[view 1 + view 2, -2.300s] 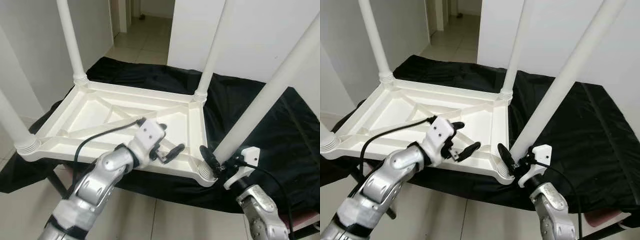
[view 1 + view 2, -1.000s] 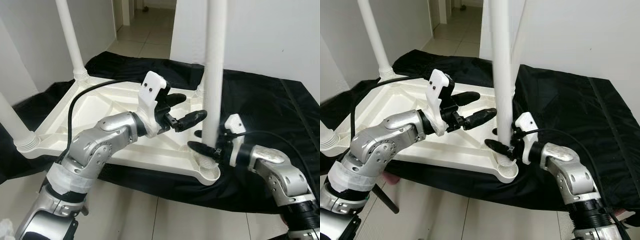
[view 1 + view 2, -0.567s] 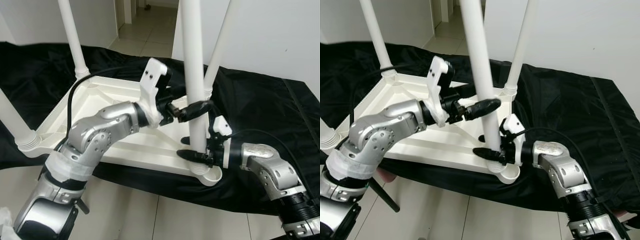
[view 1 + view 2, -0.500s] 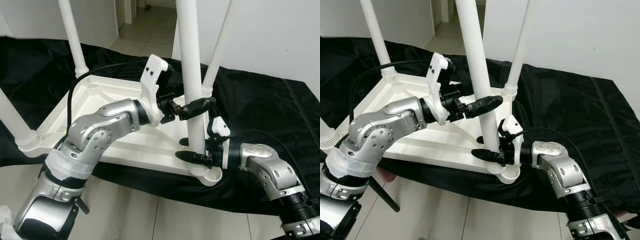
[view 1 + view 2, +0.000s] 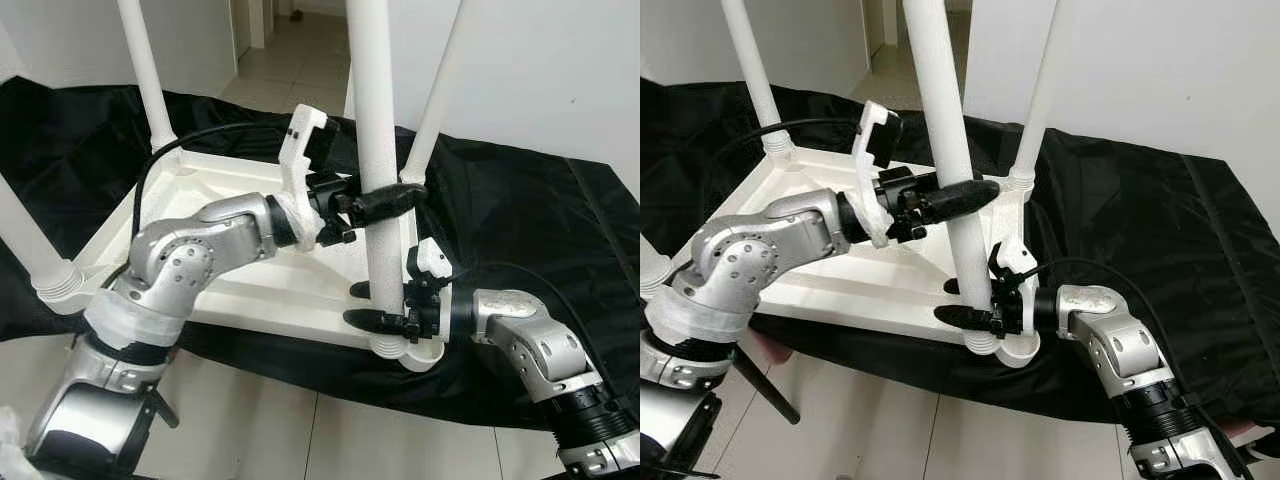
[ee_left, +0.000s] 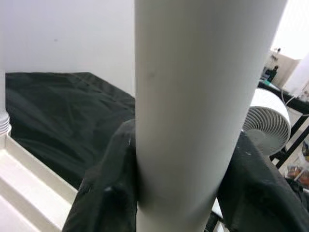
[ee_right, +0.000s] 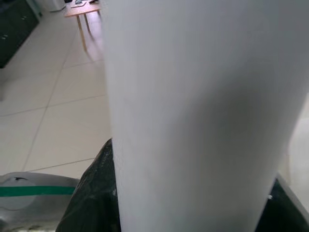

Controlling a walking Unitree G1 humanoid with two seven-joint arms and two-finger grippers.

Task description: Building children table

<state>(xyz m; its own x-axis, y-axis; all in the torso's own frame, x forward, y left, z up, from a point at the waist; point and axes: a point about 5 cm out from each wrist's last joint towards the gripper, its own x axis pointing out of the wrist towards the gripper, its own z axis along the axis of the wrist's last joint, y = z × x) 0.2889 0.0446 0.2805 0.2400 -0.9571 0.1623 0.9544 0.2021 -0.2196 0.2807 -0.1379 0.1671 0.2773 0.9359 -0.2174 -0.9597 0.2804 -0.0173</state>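
A white plastic children's table (image 5: 275,322) lies upside down on a black cloth. Three legs stand in its corners: far left (image 5: 145,80), far right (image 5: 435,100) and near left (image 5: 25,240). The fourth leg (image 5: 380,110) stands almost upright with its lower end at the near right corner socket (image 5: 418,356). My left gripper (image 5: 395,197) is shut on this leg at mid-height, and its black fingers (image 6: 104,193) wrap both sides. My right gripper (image 5: 368,305) is shut on the same leg (image 7: 203,121) just above the socket.
The black cloth (image 5: 520,220) drapes over a low support and hangs toward the tiled floor (image 5: 300,440). A white wall stands behind on the right and a hallway opens at the back. A white fan (image 6: 268,116) shows in the left wrist view.
The near right leg has swung from leaning right to almost upright. My left gripper rose from the table frame and closed on it. My right gripper stayed at its base.
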